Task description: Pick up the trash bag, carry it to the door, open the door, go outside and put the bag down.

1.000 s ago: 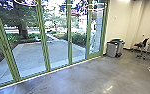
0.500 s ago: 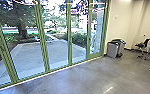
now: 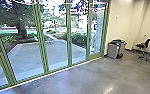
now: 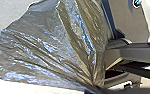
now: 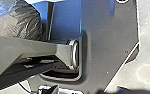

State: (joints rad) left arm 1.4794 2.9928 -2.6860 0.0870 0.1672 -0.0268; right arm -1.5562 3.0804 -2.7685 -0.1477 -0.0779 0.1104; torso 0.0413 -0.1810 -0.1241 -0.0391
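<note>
There it was: the trash bag [image 4: 48, 47] was clutched, bunched up, by the left pincer [image 4: 94, 88]; the right pincer's [image 5: 118, 90] state couldn't be told. Green-framed glass [image 3: 42, 42] was seen along the floor's [image 3: 83, 80] edge.

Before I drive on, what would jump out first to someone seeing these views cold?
The tall green-framed glass panels would catch the eye first, running across the left and middle of the head view, with a sunlit paved area and trees beyond. Next comes the shiny, creased trash bag, large in the left wrist view. Then the grey bins, standing by the wall just right of the glass.
</note>
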